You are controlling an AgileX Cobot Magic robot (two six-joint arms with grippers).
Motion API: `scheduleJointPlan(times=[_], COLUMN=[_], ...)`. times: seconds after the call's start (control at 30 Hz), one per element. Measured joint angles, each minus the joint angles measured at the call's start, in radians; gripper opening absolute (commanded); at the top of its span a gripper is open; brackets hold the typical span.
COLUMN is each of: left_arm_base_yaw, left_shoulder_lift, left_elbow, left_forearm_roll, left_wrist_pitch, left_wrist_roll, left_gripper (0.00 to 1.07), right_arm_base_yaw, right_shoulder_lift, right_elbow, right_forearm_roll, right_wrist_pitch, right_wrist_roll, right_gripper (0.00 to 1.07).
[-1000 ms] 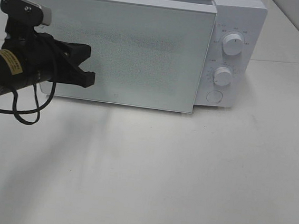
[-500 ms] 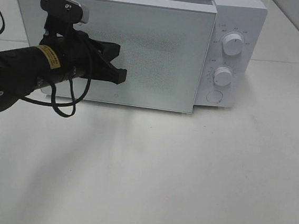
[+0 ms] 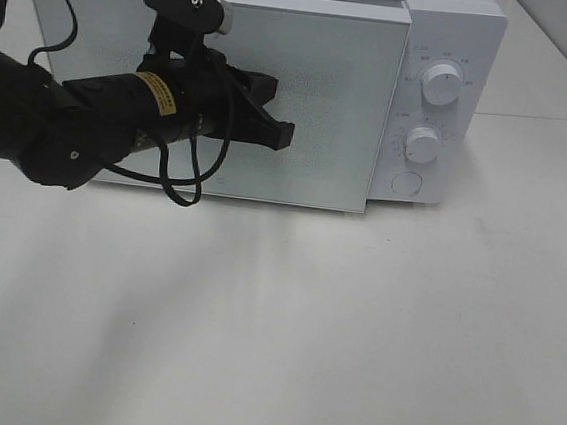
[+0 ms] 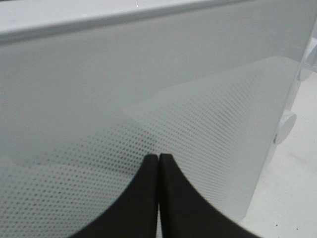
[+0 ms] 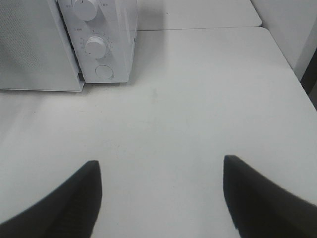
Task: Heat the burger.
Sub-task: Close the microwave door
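The burger is out of view; no frame shows it. A white microwave [image 3: 452, 28] stands at the back of the table, and its frosted, dotted door [image 3: 325, 96] covers the whole cavity. The door's right edge stands slightly proud of the control panel. My left gripper [image 3: 283, 135] is shut, black fingertips pressed together and holding nothing, right in front of the door's middle. The left wrist view shows its tips [image 4: 158, 156] against or just off the door [image 4: 99, 74]; I cannot tell if they touch. My right gripper [image 5: 161, 198] is open and empty over bare table, right of the microwave [image 5: 109, 29].
The control panel carries two round knobs [image 3: 442, 84] [image 3: 423, 145] and a round button [image 3: 406, 183]. A black cable [image 3: 180, 188] loops under the left arm. White tabletop [image 3: 353, 330] spreads in front of the microwave, with a wall edge at the far right [image 5: 307, 64].
My left arm has swept rightward across the door front, from its left edge to about its middle, gripper shut throughout. The door and the right gripper look unchanged.
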Motion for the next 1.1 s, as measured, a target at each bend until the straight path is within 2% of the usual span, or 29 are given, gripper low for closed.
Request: scheduleJointPlan(times=[0.27,0.67,1.1], left_arm_base_yaw=[-0.023,-0.031,-0.064], left_shoulder_lift=[0.036,0.056,0.114], left_elbow=[-0.050,-0.073,-0.180], left_forearm_roll=[0.000,-0.007,0.028], left_wrist_pitch=[0.014,0.027,0.096], left_wrist_roll=[0.003,0.003,0.003], left_gripper=[0.00,0.00,0.00], right_arm_base_yaw=[0.000,0.000,0.000], right_shoulder_lift=[0.000,0.000,0.000], right_elbow=[0.000,0.000,0.000], right_forearm_roll=[0.000,0.000,0.000], right_wrist_pitch=[0.000,0.000,0.000], right_wrist_roll=[0.000,0.000,0.000], right_gripper=[0.66,0.66,0.66])
